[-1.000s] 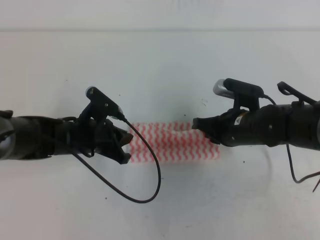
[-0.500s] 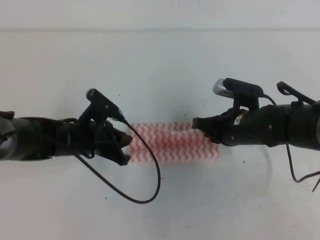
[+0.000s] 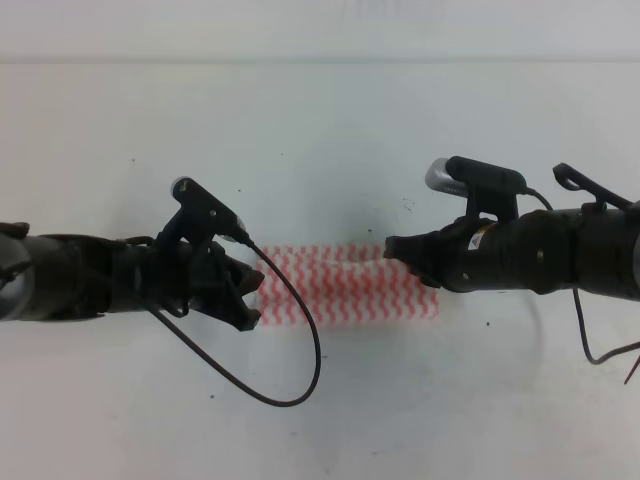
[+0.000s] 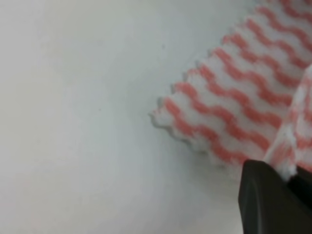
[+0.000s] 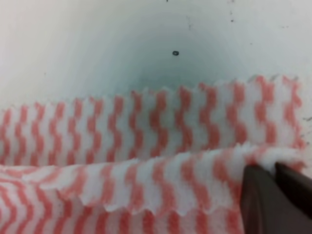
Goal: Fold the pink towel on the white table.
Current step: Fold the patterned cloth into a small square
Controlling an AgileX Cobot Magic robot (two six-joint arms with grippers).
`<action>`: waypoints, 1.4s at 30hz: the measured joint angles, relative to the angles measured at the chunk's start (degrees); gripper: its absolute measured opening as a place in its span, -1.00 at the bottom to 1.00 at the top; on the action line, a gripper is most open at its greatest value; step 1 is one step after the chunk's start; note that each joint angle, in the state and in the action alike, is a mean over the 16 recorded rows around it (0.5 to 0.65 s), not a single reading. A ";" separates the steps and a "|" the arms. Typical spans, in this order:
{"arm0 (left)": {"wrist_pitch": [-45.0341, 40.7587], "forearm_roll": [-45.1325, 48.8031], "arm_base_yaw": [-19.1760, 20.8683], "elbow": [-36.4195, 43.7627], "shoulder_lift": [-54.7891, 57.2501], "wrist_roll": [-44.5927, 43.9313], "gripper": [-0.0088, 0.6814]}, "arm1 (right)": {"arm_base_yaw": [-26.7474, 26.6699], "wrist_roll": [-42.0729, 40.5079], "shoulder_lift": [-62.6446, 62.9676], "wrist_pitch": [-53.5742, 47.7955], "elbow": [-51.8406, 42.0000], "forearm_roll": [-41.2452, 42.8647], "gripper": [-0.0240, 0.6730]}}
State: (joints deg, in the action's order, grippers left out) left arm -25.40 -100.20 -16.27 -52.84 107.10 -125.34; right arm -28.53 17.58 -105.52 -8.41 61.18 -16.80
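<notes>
Centrally, the pink towel (image 3: 345,285) lies as a narrow doubled band on the white table (image 3: 320,110), stretched between the two sets of fingertips. The left gripper (image 3: 252,292) grasps the towel's end: in its wrist view a raised fold of cloth is pinched against the dark finger (image 4: 265,200), while a lower corner lies flat just beyond. The right gripper (image 3: 395,247) is clamped on the opposite end; its fingers (image 5: 273,197) bite the upper layer's edge, with a second striped layer showing just past them. Holding both ends presumably keeps the top layer taut and aligned, so the next fold falls evenly.
</notes>
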 joint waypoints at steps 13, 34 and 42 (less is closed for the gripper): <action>-0.71 0.03 0.00 -1.14 -0.06 0.18 -0.99 | 0.00 0.01 0.00 -0.09 0.00 0.08 -0.98; -0.10 -0.05 -0.01 -4.97 -0.01 1.17 -0.99 | 0.99 0.02 -0.42 -2.28 3.61 0.92 -0.98; -0.52 0.20 -0.02 -5.24 0.79 0.98 -0.99 | 1.30 0.02 -1.03 -3.21 4.43 1.11 -0.98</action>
State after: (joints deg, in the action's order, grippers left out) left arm -25.92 -100.00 -16.29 -58.08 107.88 -124.36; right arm -27.23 17.60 -106.54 -11.62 65.61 -15.70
